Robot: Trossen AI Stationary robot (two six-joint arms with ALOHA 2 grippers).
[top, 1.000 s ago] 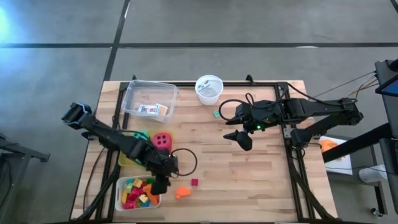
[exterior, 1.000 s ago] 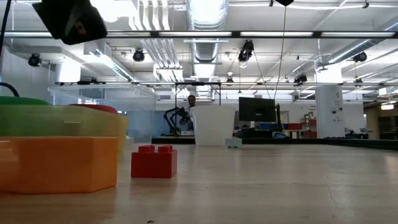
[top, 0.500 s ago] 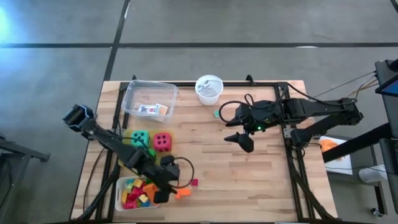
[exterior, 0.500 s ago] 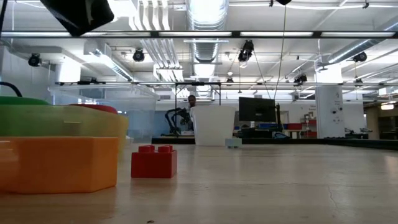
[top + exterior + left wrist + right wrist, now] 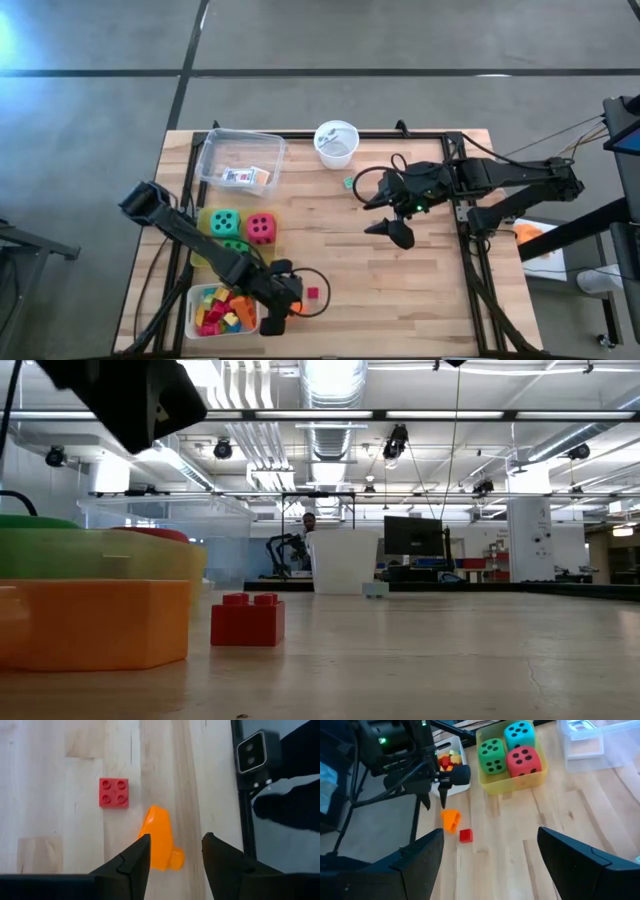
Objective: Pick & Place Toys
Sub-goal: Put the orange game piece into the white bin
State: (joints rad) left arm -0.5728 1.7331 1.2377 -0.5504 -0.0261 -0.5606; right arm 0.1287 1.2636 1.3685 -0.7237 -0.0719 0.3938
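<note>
Three dice [image 5: 512, 747], one loose red block [image 5: 113, 793], one orange block [image 5: 159, 839].

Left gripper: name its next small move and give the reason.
Probably lower straight down and close. The left gripper hangs over the orange piece, fingers open either side of it, with the red block lying apart on the table.

left hand [image 5: 276, 322] | moved to table's near edge, now over orange block [image 5: 159, 840] | dice uncovered
</note>
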